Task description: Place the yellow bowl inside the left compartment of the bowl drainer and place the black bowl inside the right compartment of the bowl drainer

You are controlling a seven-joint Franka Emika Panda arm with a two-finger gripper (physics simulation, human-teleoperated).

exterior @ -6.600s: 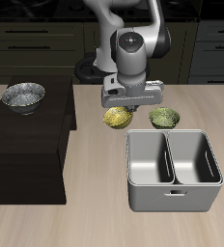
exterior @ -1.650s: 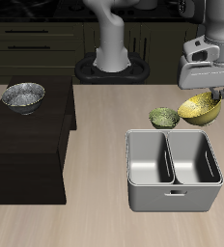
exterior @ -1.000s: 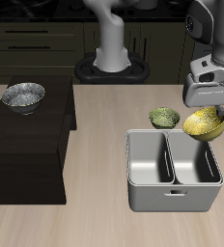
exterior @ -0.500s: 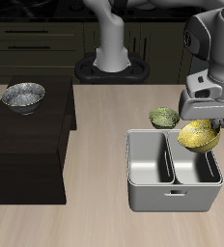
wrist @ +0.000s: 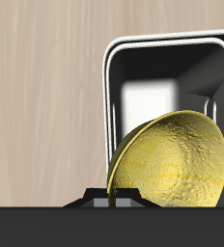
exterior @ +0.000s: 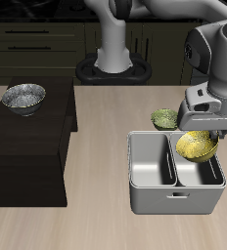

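You've lowered the yellow bowl (exterior: 197, 145) since half a second ago; it hangs tilted over the right compartment of the bowl drainer (exterior: 174, 200), pinched by its rim in the clenched gripper (exterior: 205, 135), so it clears the walls. Farther back sits the olive bowl (exterior: 164, 118). Black bowl (exterior: 22, 97) waits on the dark cabinet (exterior: 27, 151) across the bench (exterior: 86, 225).

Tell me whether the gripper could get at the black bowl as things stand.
Probably not yet: the gripper holds the yellow bowl over the drainer. The black bowl sits uncovered on the dark cabinet, open from above.
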